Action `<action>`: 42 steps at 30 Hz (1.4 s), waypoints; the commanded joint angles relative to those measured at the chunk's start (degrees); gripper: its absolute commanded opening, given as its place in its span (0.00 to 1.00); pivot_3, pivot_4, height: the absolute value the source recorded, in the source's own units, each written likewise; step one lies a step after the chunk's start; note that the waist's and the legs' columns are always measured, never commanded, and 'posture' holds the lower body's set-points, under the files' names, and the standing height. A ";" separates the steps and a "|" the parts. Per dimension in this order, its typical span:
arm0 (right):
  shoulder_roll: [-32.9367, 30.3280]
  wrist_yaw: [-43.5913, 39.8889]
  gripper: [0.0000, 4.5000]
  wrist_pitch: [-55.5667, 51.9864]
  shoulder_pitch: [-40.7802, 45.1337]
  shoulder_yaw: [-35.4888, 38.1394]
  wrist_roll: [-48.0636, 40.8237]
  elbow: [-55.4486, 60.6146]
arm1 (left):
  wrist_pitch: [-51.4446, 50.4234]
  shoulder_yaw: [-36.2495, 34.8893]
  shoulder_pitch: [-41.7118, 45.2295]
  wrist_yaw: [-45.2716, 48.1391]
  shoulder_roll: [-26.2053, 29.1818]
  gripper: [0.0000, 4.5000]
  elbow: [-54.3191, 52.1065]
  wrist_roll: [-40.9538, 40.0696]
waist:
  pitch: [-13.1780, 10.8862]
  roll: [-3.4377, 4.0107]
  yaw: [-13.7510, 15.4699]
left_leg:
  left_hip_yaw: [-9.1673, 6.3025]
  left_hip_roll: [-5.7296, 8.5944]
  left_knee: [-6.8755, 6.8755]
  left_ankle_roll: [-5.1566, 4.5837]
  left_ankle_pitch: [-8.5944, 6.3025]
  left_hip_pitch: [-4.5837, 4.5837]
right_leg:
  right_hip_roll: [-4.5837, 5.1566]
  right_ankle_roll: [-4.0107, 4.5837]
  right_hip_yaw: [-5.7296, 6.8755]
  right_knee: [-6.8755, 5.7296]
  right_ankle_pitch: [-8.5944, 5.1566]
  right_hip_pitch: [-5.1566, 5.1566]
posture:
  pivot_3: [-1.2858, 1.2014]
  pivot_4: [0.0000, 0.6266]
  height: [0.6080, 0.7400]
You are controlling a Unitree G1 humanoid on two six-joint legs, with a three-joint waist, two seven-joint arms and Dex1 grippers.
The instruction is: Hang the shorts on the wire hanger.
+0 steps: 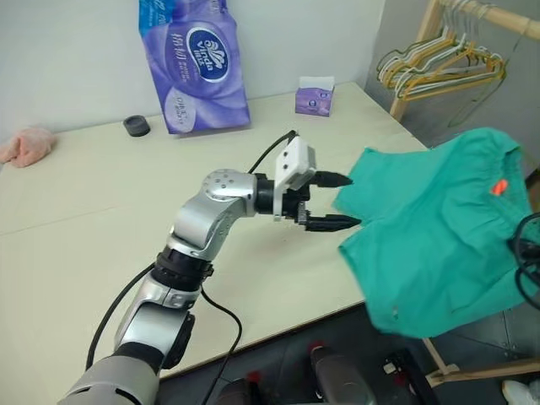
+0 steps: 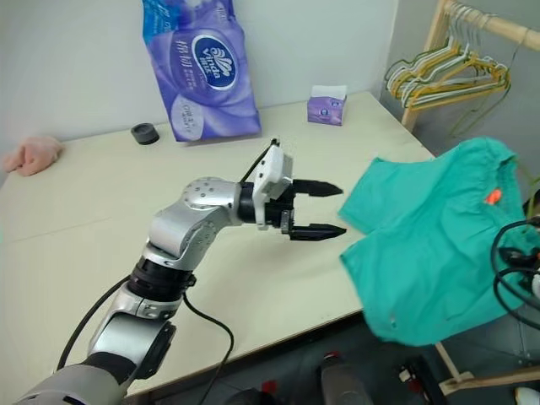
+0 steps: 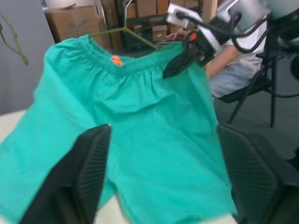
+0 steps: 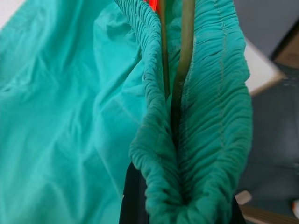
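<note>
The shorts (image 1: 439, 232) hang at the right of the frame, half off the table (image 1: 84, 219) edge, waistband upper right, legs lower left. The right gripper (image 3: 184, 58) pinches the waistband around the wire hanger (image 4: 180, 79); if that pinch slackens, the cloth would probably slide off. The left gripper (image 1: 331, 201) stands spread, just beside the hem.

The purple tissue pack (image 2: 201, 72) reads "Vinda"; its other print stays illegible.
</note>
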State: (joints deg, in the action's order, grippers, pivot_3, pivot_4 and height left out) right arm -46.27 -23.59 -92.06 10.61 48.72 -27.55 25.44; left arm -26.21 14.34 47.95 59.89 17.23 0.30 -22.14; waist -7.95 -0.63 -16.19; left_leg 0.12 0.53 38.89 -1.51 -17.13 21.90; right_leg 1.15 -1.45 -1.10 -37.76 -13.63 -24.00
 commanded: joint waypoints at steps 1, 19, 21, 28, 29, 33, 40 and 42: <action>-6.62 1.61 0.00 -0.44 5.12 2.16 1.89 -5.42 | -0.37 -2.16 4.75 -5.48 -3.81 0.99 0.48 0.36 | -0.50 0.17 -0.59 | 0.06 0.02 0.02 0.00 0.00 -0.02 | 0.02 -0.03 -0.06 0.00 -0.01 0.02 | 0.33 0.30 1.00; -23.41 5.69 0.00 9.65 36.70 -15.90 10.28 -48.88 | 1.01 -1.20 13.25 -8.38 -10.24 0.99 5.36 2.41 | -4.40 0.26 -4.79 | 1.00 0.19 -0.12 -0.14 -0.10 -0.25 | 0.13 -0.47 -1.04 0.00 -0.06 -0.09 | 0.33 0.40 1.00; -24.22 5.74 0.00 9.79 38.12 -17.62 10.78 -52.57 | 1.14 -1.35 13.90 -8.14 -10.76 0.99 6.14 2.35 | -4.78 0.17 -4.79 | 1.15 0.18 -0.12 -0.14 -0.10 -0.29 | 0.14 -0.54 -1.18 0.03 -0.02 -0.10 | 0.33 0.40 1.00; -23.77 6.51 0.00 6.79 40.54 -17.15 10.90 -53.73 | -2.27 -2.39 17.59 -3.38 -11.40 0.99 7.80 -1.44 | -5.02 0.19 -4.73 | 1.52 0.19 -0.09 -0.05 -0.14 -0.29 | 0.18 -0.86 -1.52 0.23 0.12 -0.12 | 0.33 0.39 1.00; -23.56 6.76 0.00 6.00 40.91 -16.69 10.87 -53.19 | -2.07 -2.39 18.22 -2.85 -11.47 0.99 8.28 -1.52 | -5.03 0.22 -4.74 | 1.55 0.19 -0.09 -0.04 -0.15 -0.29 | 0.18 -0.91 -1.56 0.29 0.14 -0.12 | 0.33 0.39 1.00; -22.32 8.16 0.00 3.51 42.69 -15.12 11.09 -51.04 | -2.25 -2.71 20.34 -1.59 -12.25 0.99 10.42 -2.28 | -5.02 0.24 -4.81 | 1.62 0.18 -0.09 -0.03 -0.15 -0.23 | 0.17 -1.10 -1.62 0.57 0.25 -0.11 | 0.32 0.38 1.00; -20.95 9.12 0.00 4.43 44.35 -13.82 10.87 -48.84 | -1.44 -2.42 22.30 0.27 -13.49 0.99 13.37 -2.45 | -5.01 0.30 -5.07 | 1.81 0.20 -0.09 -0.02 -0.15 -0.19 | 0.20 -1.35 -1.86 0.77 0.40 -0.13 | 0.32 0.36 1.00; -20.39 9.51 0.13 4.17 44.85 -12.87 10.85 -48.39 | -0.90 -2.19 22.48 0.54 -13.82 1.00 13.91 -2.14 | -5.01 0.30 -5.33 | 1.84 0.21 -0.09 -0.02 -0.16 -0.19 | 0.20 -1.36 -1.90 0.76 0.40 -0.15 | 0.32 0.36 1.00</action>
State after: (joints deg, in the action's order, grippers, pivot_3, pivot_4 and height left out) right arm -65.79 -14.61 -88.71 53.54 33.22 -16.88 -25.87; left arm -28.28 13.00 68.32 59.82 4.09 14.80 -24.12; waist -12.96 -0.33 -21.52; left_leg 1.97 0.73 38.79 -1.52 -17.29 21.71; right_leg 1.35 -2.81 -3.01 -37.00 -13.23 -24.15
